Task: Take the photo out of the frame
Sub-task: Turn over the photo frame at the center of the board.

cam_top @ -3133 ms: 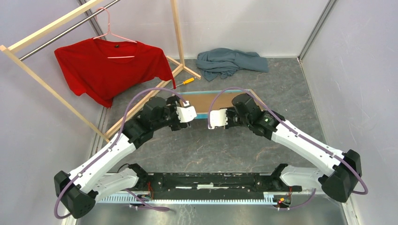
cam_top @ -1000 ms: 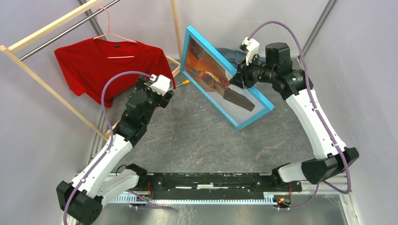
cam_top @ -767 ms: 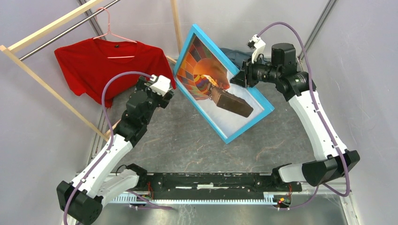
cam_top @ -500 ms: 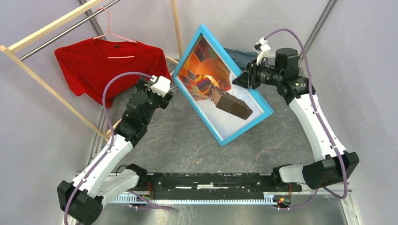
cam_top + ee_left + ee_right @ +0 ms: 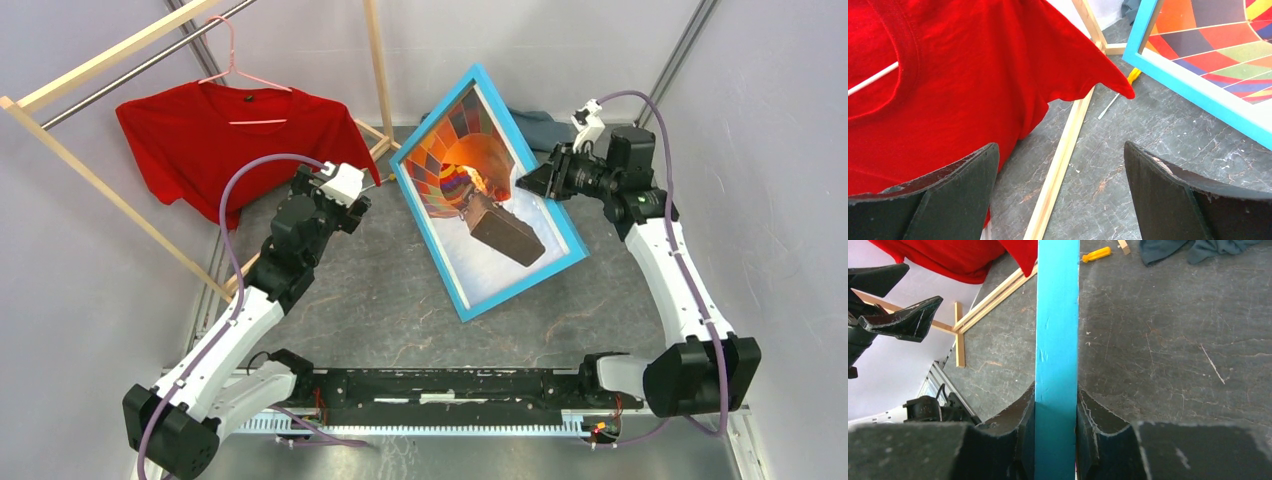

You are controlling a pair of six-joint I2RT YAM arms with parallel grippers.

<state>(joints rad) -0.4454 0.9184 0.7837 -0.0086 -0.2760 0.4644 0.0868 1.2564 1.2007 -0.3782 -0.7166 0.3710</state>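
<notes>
- Starting at the left, a wooden clothes rack (image 5: 100,184) carries a red shirt (image 5: 240,140), which hangs just left of the left end effector (image 5: 1060,146).
- That end effector has its jaws spread wide and holds nothing. It hovers above the tabletop (image 5: 400,320).
- To its right and close by, but apart from it, is the frame (image 5: 431,238). It is raised and tilted, its blue front facing the left arm.
- The photo (image 5: 465,180) is not yet out and sits behind the front.
- The frame's long axis runs from far to near, so its left long edge lies to the right of the open jaws.
- On the opposite long edge the right end effector (image 5: 1056,390) is narrowed onto the blue rail, one finger on each face.
- Whether the lowest corner touches the tabletop I cannot tell, and the back is hidden.
- I judge the free left arm the better placed to steady the near long edge.
- Beyond the right end effector lie a screwdriver (image 5: 1096,254) and a grey cloth (image 5: 545,128).
</notes>
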